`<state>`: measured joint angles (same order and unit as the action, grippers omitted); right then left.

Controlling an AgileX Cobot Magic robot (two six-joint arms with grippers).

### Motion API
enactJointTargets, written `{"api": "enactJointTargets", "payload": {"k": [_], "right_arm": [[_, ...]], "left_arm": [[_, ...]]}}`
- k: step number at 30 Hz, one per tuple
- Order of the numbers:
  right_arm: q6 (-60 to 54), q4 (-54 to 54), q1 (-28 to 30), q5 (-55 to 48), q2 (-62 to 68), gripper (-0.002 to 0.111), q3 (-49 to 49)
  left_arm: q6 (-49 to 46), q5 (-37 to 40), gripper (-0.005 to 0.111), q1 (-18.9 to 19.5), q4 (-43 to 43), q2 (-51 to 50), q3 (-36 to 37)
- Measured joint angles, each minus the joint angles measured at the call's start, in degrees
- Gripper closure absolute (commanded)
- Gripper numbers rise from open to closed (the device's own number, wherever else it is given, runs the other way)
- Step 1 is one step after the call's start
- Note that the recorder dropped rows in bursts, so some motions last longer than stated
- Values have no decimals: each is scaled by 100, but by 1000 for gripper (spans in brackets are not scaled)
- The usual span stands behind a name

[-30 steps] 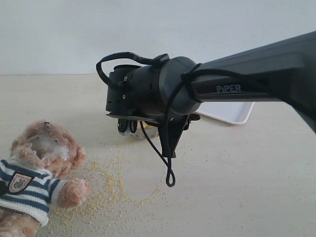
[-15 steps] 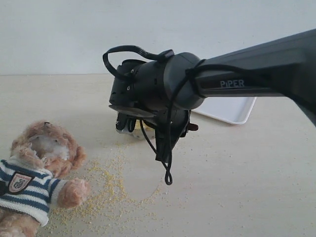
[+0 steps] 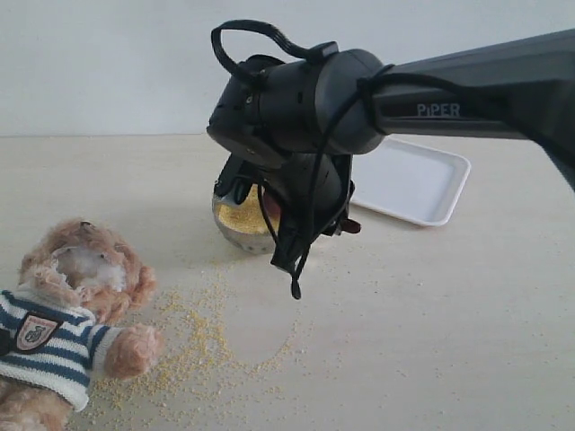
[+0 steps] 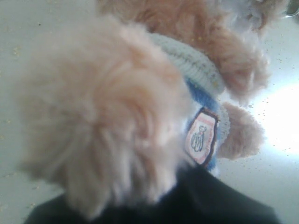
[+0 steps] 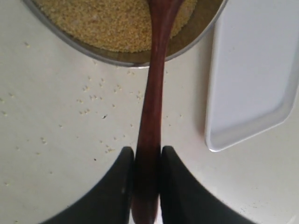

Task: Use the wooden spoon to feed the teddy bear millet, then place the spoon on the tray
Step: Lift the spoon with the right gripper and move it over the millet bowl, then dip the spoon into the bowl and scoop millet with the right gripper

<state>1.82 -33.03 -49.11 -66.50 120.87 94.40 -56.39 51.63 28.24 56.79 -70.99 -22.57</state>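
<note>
The teddy bear point(image 3: 67, 314) sits at the lower left in its striped sweater. In the left wrist view its fur point(image 4: 103, 116) and shield badge point(image 4: 202, 136) fill the picture. Only a dark blurred mass point(image 4: 201, 205) of the left gripper shows below the fur, and its fingers are hidden. My right gripper point(image 5: 147, 156) is shut on the handle of the wooden spoon point(image 5: 154, 93). The spoon's oval end reaches over the millet point(image 5: 112, 23) heaped in the steel bowl point(image 3: 235, 232). The white tray point(image 3: 413, 180) lies just right of the bowl.
Loose millet grains point(image 3: 193, 341) are scattered across the table between the bear and the bowl. The right arm's black wrist point(image 3: 296, 108) and its hanging cable point(image 3: 292, 269) cover part of the bowl in the exterior view. A pale wall stands behind the table.
The right arm's wrist has risen and shifted right, uncovering the steel bowl and its millet in the exterior view. The bear has stayed where it was.
</note>
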Motion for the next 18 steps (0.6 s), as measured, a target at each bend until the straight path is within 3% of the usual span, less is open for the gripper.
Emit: {"api": "enactJointTargets", "payload": {"k": [18], "right_arm": [[-327,135,95,350,0,106,23]], "left_arm": [[0,0,102,0,0,0,0]]}}
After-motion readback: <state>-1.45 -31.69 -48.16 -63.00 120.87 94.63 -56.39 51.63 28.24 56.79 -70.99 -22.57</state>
